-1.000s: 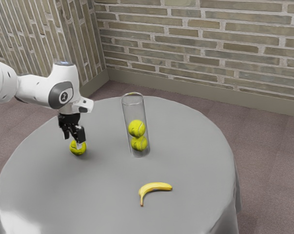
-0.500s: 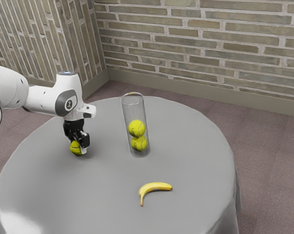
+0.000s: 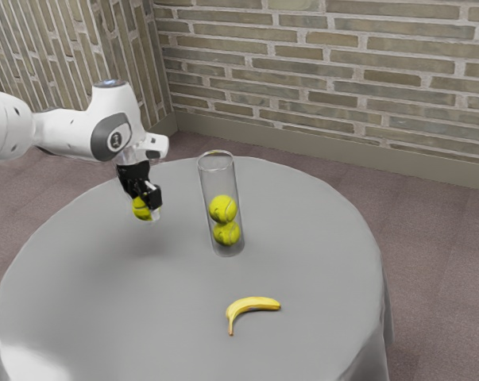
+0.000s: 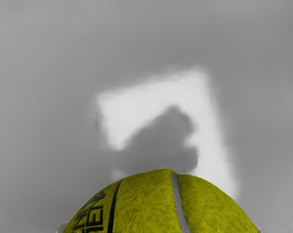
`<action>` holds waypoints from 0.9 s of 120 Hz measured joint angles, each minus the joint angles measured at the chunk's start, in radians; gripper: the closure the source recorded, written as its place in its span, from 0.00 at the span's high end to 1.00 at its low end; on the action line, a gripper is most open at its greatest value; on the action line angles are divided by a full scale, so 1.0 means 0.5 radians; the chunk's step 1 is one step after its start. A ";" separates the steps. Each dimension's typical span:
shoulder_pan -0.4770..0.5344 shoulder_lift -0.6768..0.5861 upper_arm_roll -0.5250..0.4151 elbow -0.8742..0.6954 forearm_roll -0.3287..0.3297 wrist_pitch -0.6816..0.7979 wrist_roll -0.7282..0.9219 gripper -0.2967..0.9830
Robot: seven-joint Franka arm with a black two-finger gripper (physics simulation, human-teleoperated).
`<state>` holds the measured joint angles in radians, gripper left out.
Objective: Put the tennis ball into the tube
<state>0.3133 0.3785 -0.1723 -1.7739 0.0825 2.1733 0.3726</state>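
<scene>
Wrist view: tennis ball point(image 4: 161, 206) nearest, big and yellow-green, grey seam over its crown. Writing: dark block capitals point(image 4: 94, 213) on 1 flank, cut off by the ball's curve; no brand I can read with confidence. 1 dark line beside them. Beyond it, the grey tabletop point(image 4: 39, 97), a pale patch point(image 4: 207, 94) and a dark shadow point(image 4: 161, 141) across it.

Exterior view, nearest: banana point(image 3: 253, 303), no label made out; outside the job.

Farther: tool point(image 3: 146, 208) closed on the ball, 1 finger to each side. Ball hangs clear of the tabletop, on the exterior view's left of the tube point(image 3: 218, 184). Tube is see-through, upright, 2 yellow balls point(image 3: 222, 209) point(image 3: 226, 232) stacked inside, empty space above them. No wording legible on tube or stack.

Relation that counts: open mouth point(image 3: 217, 169) lies toward the exterior view's right from the held ball, and, by my reading, higher than it. So climb first, above the rim, then across, centre, lower, release. Going across at this height would likely knock the tube over. Offset in depth: can't be sure.

Farthest: brick wall point(image 3: 342, 87), no signs. Judged stage: carrying, insertion to come.
</scene>
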 joint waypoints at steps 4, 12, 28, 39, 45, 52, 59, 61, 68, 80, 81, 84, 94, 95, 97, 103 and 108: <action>0.008 -0.043 -0.036 0.000 -0.004 -0.002 -0.006 0.40; 0.013 -0.141 -0.091 0.001 -0.016 -0.005 -0.019 0.39; 0.014 -0.297 -0.136 0.009 -0.036 -0.018 -0.040 0.39; 0.013 -0.353 -0.187 0.055 -0.043 -0.031 -0.052 0.38; 0.014 -0.368 -0.224 0.094 -0.060 -0.038 -0.057 0.38; 0.007 -0.377 -0.258 0.134 -0.074 -0.044 -0.063 0.39; 0.002 -0.380 -0.294 0.174 -0.083 -0.049 -0.068 0.39; 0.000 -0.381 -0.304 0.186 -0.085 -0.050 -0.070 0.39; -0.004 -0.380 -0.344 0.228 -0.090 -0.054 -0.075 0.39; -0.009 -0.374 -0.413 0.283 -0.092 -0.059 -0.087 0.39; -0.009 -0.374 -0.419 0.286 -0.092 -0.059 -0.088 0.39; -0.011 -0.374 -0.437 0.295 -0.091 -0.060 -0.092 0.39; -0.016 -0.368 -0.491 0.318 -0.087 -0.063 -0.106 0.39; -0.017 -0.368 -0.494 0.320 -0.086 -0.063 -0.108 0.39; -0.017 -0.368 -0.503 0.323 -0.084 -0.063 -0.111 0.39; -0.022 -0.368 -0.523 0.338 -0.079 -0.064 -0.120 0.39; -0.025 -0.372 -0.532 0.344 -0.077 -0.065 -0.126 0.40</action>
<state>0.3005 0.1924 -0.4384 -1.6018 0.0440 2.1407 0.3093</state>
